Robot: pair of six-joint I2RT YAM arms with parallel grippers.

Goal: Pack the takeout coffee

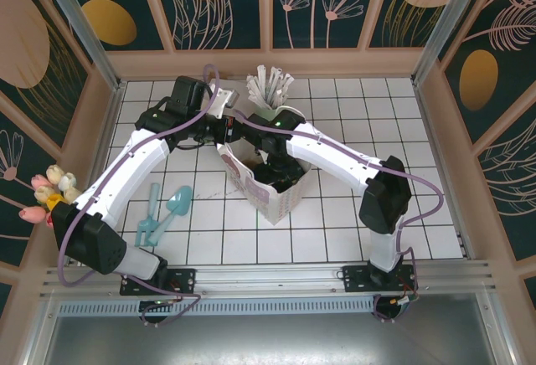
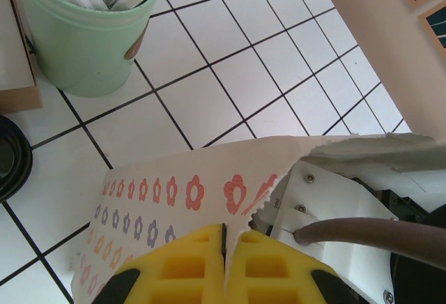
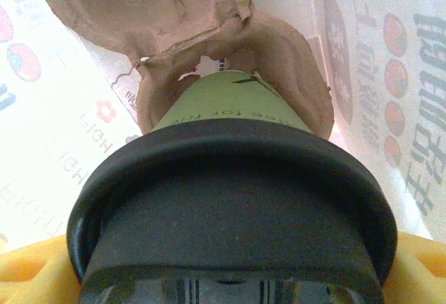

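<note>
The takeout coffee (image 3: 230,206), a green paper cup under a black lid, sits between my right gripper's (image 3: 230,276) yellow fingers (image 3: 28,276), which are shut on its lid. Its base rests in a pocket of a brown pulp cup carrier (image 3: 174,18) inside the white flower-printed paper bag (image 1: 270,197). In the top view my right gripper (image 1: 276,168) reaches down into the bag's mouth. My left gripper (image 2: 226,248) is shut on the bag's upper edge (image 2: 209,171) and stands at the bag's left rim (image 1: 224,141).
A pale green cup of white wrapped sticks (image 1: 270,89) stands just behind the bag, also close in the left wrist view (image 2: 83,39). A black ring (image 2: 10,157) lies near it. Teal utensils (image 1: 163,214) lie front left, and flowers (image 1: 50,191) at the left wall.
</note>
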